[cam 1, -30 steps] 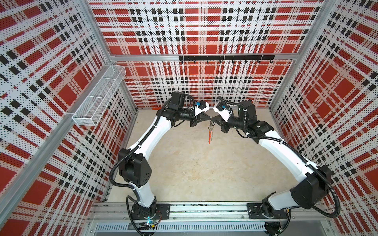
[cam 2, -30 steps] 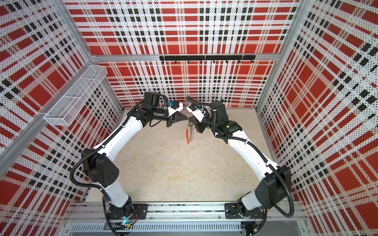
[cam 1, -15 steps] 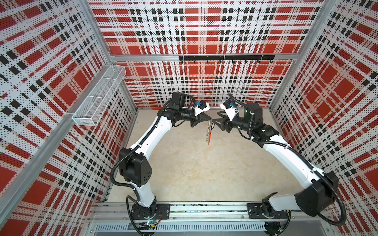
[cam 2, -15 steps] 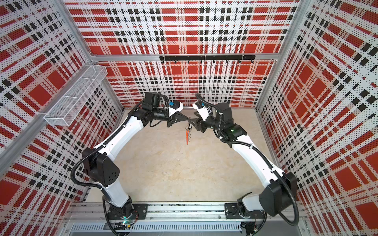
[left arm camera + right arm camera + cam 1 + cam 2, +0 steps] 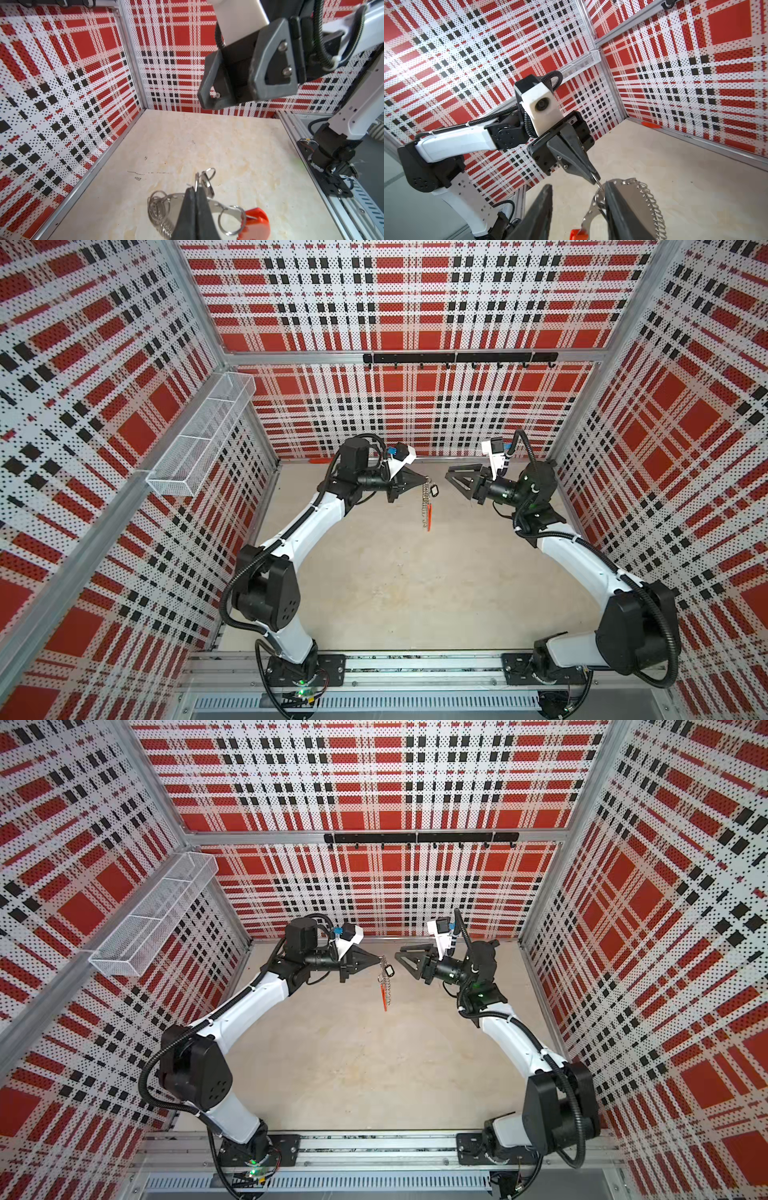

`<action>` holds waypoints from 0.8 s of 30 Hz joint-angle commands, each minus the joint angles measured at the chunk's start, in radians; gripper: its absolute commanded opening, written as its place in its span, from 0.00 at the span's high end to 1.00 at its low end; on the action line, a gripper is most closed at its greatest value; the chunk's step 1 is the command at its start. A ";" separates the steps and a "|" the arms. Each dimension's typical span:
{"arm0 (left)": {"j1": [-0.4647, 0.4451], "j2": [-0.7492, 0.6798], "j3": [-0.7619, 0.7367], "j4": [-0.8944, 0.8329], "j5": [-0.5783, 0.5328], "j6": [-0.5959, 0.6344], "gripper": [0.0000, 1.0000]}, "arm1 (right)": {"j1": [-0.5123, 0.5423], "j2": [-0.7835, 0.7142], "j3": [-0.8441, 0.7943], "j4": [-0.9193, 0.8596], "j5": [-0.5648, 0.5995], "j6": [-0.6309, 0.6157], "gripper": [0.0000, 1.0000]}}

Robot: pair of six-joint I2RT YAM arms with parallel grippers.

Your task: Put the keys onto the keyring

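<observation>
two arms face each other above the surface (image 5: 395, 580), and the gap between them is new. a second ago the right gripper (image 5: 449, 472) was pressed in against the left gripper (image 5: 425, 480), shut. now it has backed off toward its own side, its fingers (image 5: 209, 83) parted and holding nothing.

the left one hasn't budged: its fingers (image 5: 191, 207) stay pinched tight on the top of the keyring (image 5: 427, 508), which hangs straight down in the air, well clear of the surface, with the red-orange segment (image 5: 429, 517) lowest.

the keys (image 5: 434, 490) dangle just beside the top of the hoop, right under the left tips, and the black tag (image 5: 389, 970) shows in both top views. with nothing else gripping them, i'd say they are riding on the ring now. if so, the threading looks done — what's left is checking that it holds, or setting the bundle down.
</observation>
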State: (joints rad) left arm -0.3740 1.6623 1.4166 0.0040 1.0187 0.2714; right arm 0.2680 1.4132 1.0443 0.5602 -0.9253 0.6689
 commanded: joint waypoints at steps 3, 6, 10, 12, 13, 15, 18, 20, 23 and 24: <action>0.011 -0.079 -0.070 0.420 0.046 -0.288 1.00 | 0.003 0.062 -0.003 0.299 -0.046 0.229 0.58; 0.011 -0.074 -0.067 0.460 0.039 -0.347 1.00 | 0.004 0.102 0.004 0.393 -0.067 0.288 0.56; 0.009 -0.073 -0.067 0.510 0.038 -0.407 1.00 | 0.023 0.134 0.025 0.416 -0.089 0.291 0.56; 0.011 -0.069 -0.068 0.547 0.032 -0.446 1.00 | 0.037 0.151 0.041 0.436 -0.104 0.303 0.56; 0.013 -0.066 -0.067 0.560 0.029 -0.463 1.00 | 0.045 0.158 0.046 0.444 -0.109 0.305 0.56; 0.017 -0.058 -0.064 0.602 0.035 -0.511 1.00 | 0.060 0.168 0.058 0.443 -0.119 0.300 0.56; 0.018 -0.054 -0.071 0.658 0.043 -0.560 1.00 | 0.070 0.175 0.076 0.402 -0.119 0.265 0.56; 0.018 -0.052 -0.072 0.669 0.043 -0.568 1.00 | 0.072 0.178 0.085 0.384 -0.122 0.252 0.56; 0.018 -0.050 -0.073 0.673 0.046 -0.572 1.00 | 0.075 0.183 0.099 0.382 -0.127 0.249 0.57; 0.018 -0.050 -0.072 0.673 0.047 -0.573 1.00 | 0.075 0.184 0.101 0.382 -0.127 0.248 0.58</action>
State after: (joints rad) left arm -0.3611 1.6203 1.3472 0.6094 1.0512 -0.2676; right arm 0.3382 1.5833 1.1202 0.9287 -1.0336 0.9287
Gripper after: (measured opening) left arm 0.044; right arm 0.432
